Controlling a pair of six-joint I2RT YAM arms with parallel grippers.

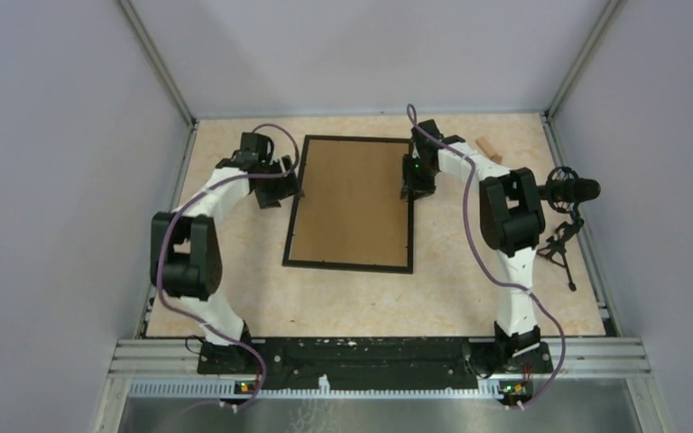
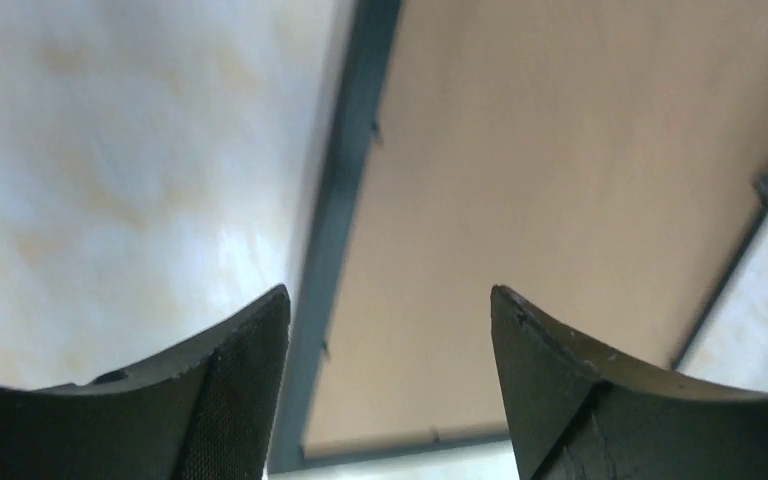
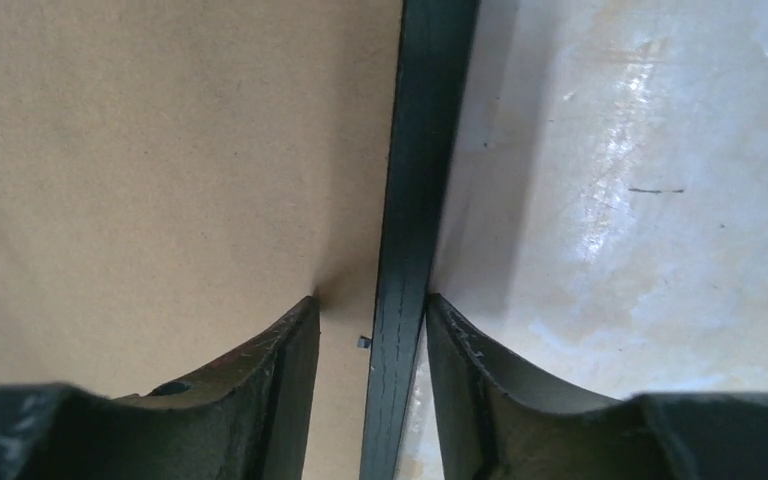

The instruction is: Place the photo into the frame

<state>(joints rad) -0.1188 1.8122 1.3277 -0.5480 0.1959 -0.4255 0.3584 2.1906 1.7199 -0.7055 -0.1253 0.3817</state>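
we saw the large black thin-edged picture frame [image 1: 347, 266] lying flat in the middle of the pale marbled table top [image 1: 235, 298]. it lay back side up, so its brown board [image 1: 350, 203] faced us. the left gripper [image 2: 390, 300] was above the frame's left edge, toward the far end. its jaws were wide apart with the black edge under the gap, and they held nothing. the right gripper [image 3: 370, 305] was at the frame's right edge. its jaws stood narrow, one finger [image 3: 280, 370] over the board and the other on the table side, with the black edge between them. a small gap showed beside the edge, so it was not pinching. we could not see the photo in any view. a small wooden block [image 1: 487, 149] lay near the table's far right corner, well apart from the frame.
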